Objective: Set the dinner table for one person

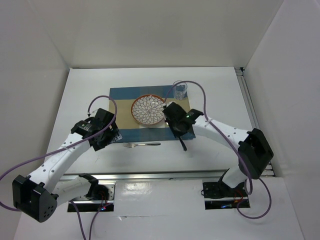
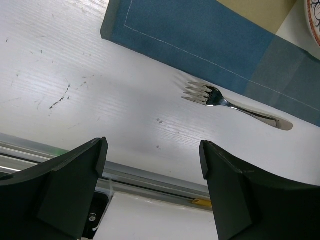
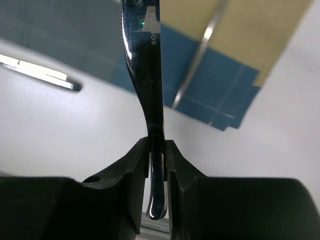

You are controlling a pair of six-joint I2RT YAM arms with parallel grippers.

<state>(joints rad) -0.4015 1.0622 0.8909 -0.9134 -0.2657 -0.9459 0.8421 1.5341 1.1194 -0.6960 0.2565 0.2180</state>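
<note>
My right gripper is closed narrowly on the handle of a dark, polished metal utensil. The rounded end of the handle pokes out behind my fingers and the rest runs away from the wrist camera. I cannot tell whether it is a knife or a spoon. Near its far end there is small writing. I can make out "YO" and "OS" beside a green glint, and the rest is illegible. The utensil hangs over the right part of the blue-and-tan rectangular cloth placemat, just right of the round plate with an orange rim and a white petal pattern. A thin bright metal strip lies on the placemat below it, too blurred to name.

My left gripper stands wide open and holds nothing. It hovers over the large flat white dinner table near its aluminium rail. A silver fork lies flat on the white surface just outside the placemat's near edge, tines pointing left.

A clear drinking glass stands upright at the placemat's far right corner. The table spreads under everything, lightly scuffed on my left side.
</note>
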